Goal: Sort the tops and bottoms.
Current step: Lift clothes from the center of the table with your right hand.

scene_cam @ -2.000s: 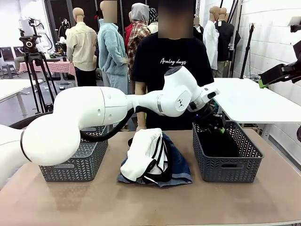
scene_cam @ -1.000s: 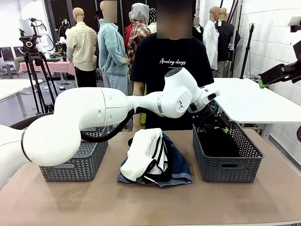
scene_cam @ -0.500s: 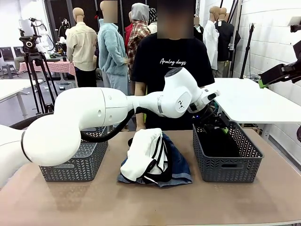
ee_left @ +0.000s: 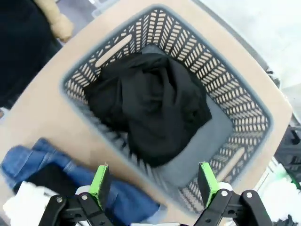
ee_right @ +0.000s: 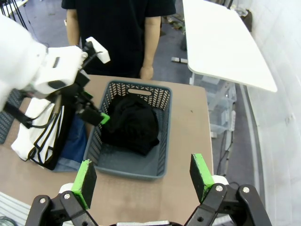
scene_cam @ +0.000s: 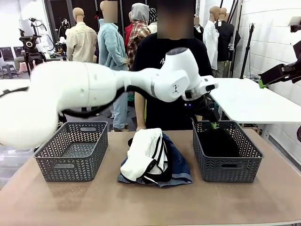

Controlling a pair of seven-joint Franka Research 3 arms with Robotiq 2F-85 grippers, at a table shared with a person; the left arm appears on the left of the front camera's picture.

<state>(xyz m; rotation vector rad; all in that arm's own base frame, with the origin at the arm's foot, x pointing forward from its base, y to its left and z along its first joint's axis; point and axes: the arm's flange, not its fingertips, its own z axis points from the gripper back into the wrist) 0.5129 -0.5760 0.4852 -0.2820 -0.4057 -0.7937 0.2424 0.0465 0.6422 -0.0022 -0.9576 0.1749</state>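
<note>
A plain black top [scene_cam: 220, 142] lies crumpled in the grey basket [scene_cam: 225, 169] at the right. My left gripper [scene_cam: 211, 120] hangs open just above that basket's far left rim and holds nothing. In the left wrist view the gripper [ee_left: 154, 184] spreads its green pads [ee_left: 100, 181] beside the top [ee_left: 150, 106]. Blue denim bottoms [scene_cam: 179, 162] lie in the middle pile, half under a white garment [scene_cam: 146, 151]. High at the right, my right gripper [ee_right: 143, 176] is open and looks down on the basket [ee_right: 160, 136] and top [ee_right: 131, 123].
Another grey basket [scene_cam: 70, 157] stands at the left with nothing visible inside. A person in a black printed T-shirt [scene_cam: 160, 52] stands at the far side of the table. A white table [scene_cam: 249, 101] lies behind at the right.
My left arm has swung upward and the open gripper has risen from inside the right basket to above its rim. The black top stays in the basket.
</note>
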